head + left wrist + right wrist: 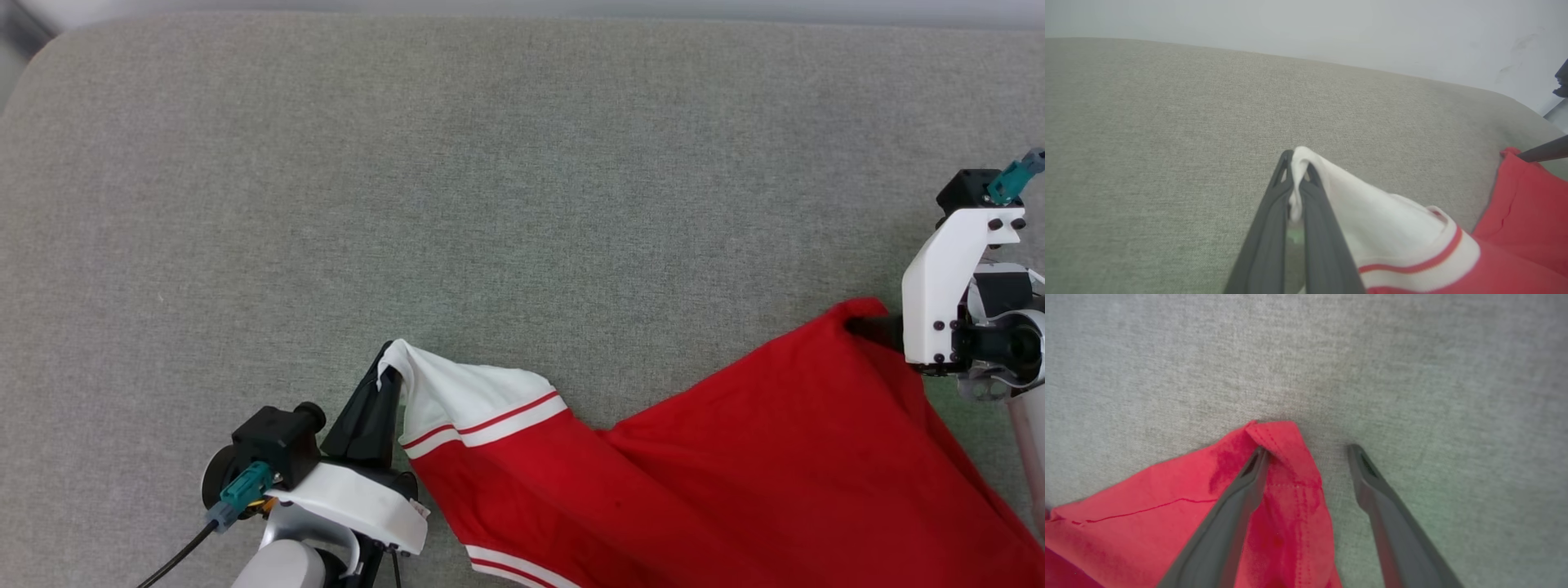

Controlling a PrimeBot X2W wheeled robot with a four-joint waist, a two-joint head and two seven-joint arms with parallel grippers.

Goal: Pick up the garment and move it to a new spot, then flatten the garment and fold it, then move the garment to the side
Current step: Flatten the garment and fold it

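The left gripper (1296,163) is clamped on the tip of the white sleeve (465,392), the cloth pinched right at its fingertips. The right gripper (1309,451) stands with its fingers (1372,486) apart, a red hem corner (1282,437) draped against one of them and reaching into the gap (not pinched, as far as I can judge). The garment (735,457) lies on the grey cushion (490,163), stretched from one gripper across to the other. Any pull outward first needs the right one to close on that corner, I'd say.
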